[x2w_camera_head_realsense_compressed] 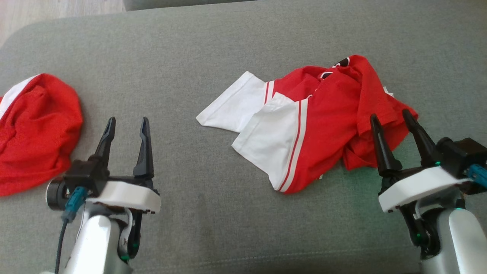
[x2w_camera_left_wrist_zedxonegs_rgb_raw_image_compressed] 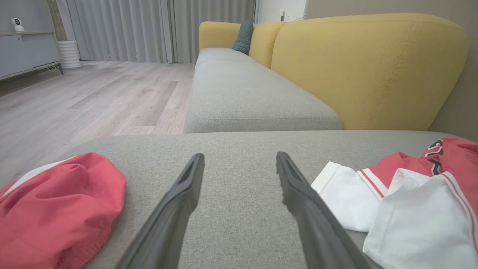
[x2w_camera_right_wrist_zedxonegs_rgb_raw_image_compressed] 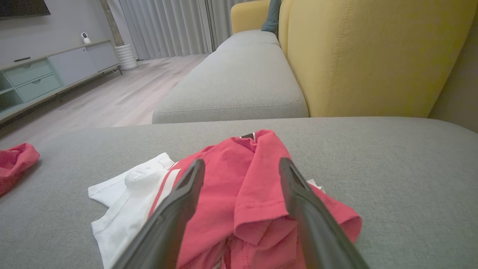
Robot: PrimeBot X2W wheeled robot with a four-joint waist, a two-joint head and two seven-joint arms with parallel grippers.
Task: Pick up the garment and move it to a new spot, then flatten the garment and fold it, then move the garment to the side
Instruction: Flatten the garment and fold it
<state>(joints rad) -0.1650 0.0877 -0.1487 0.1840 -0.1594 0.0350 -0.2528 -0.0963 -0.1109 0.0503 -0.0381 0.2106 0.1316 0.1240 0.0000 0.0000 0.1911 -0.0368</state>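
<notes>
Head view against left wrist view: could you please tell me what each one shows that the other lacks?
Head view alone of the two: the right claw, open at the edge of the red-and-white garment. Left wrist view alone of the two: yellow backrest, curtains, wood floor. Shared: the open left claw, that garment, the red bundle, the grey cushion.

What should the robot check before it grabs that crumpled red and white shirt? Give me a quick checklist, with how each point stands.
1. right gripper open: ok.
2. left gripper open, holding nothing: ok.
3. red and white shirt just ahead of the right gripper: ok.
4. shirt lying flat: not ok, crumpled.
5. other red garment apart from the shirt: ok.
6. bare grey cushion between the two: ok.
</notes>
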